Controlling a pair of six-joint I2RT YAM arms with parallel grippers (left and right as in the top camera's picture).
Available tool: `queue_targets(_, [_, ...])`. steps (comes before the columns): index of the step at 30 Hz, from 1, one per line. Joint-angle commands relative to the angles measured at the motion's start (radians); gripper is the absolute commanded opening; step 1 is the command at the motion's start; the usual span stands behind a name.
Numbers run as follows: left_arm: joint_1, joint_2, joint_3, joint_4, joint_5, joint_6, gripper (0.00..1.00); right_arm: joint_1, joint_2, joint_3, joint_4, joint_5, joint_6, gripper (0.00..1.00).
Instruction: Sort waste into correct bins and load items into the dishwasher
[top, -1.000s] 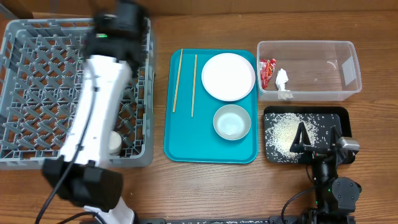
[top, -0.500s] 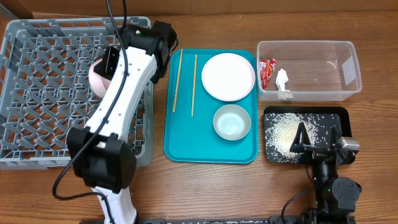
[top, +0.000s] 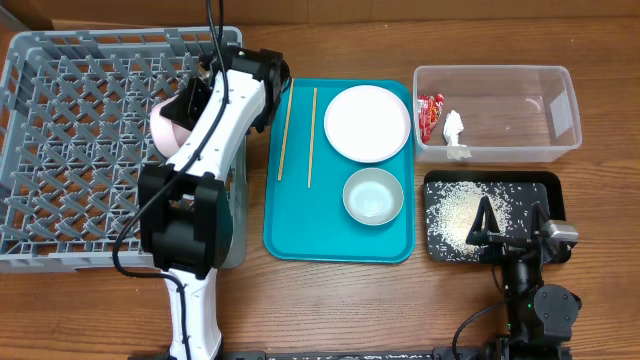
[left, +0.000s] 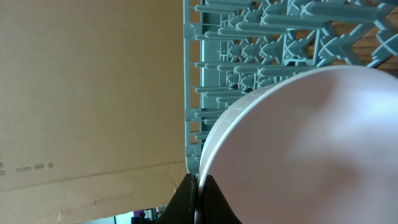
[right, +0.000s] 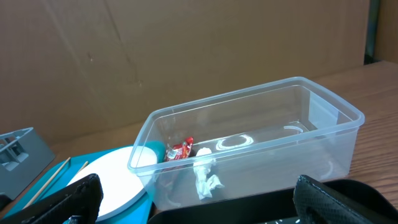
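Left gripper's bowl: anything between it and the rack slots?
Nothing visible. The left gripper pinches the bowl by its rim over the dish rack; pegs around it stand bare. The spot directly under the bowl is hidden.

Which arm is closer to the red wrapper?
Right. The right fingers sit over the black tray beside the tub holding the red wrapper; the left fingers grip a bowl over the rack.

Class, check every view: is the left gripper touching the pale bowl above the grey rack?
Touching. The left wrist view shows the left gripper closed on the rim of the bowl, with no gap between them.
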Motion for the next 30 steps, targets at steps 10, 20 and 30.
queue_targets(10, [-0.039,0.011,0.007,0.047,0.008,-0.031,0.06,-0.003,-0.010,-0.010,0.003,0.006,-0.002,1.00])
queue_targets(20, [-0.048,0.011,-0.049,0.145,0.023,0.032,0.06,-0.003,-0.010,-0.010,0.003,0.006,-0.001,1.00])
queue_targets(30, [-0.111,0.011,-0.053,0.144,0.024,0.032,0.28,-0.003,-0.010,-0.010,0.003,0.005,-0.002,1.00])
